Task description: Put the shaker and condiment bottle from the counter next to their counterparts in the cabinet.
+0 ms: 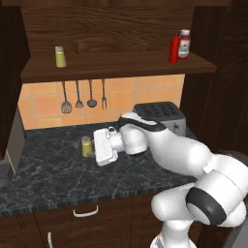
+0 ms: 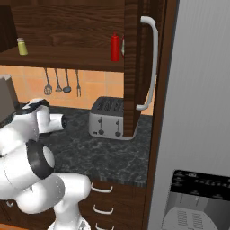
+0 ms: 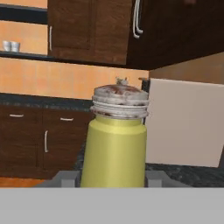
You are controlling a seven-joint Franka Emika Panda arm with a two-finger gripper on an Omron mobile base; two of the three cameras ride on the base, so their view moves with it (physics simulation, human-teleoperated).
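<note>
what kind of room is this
A kitchen, rendered rather than real. A toaster sits on a dark stone counter, cooking utensils hang on the tiled wall, and a wooden cabinet above holds a shaker and sauce bottles.

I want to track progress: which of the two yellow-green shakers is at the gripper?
The yellow-green, silver-capped shaker on the dark speckled counter, right at the gripper; its twin stands on the wooden cabinet shelf.

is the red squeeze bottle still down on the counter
No, the all-red squeeze bottle stands on the dark wooden cabinet shelf, beside the white-labelled bottle with a white cap.
</note>
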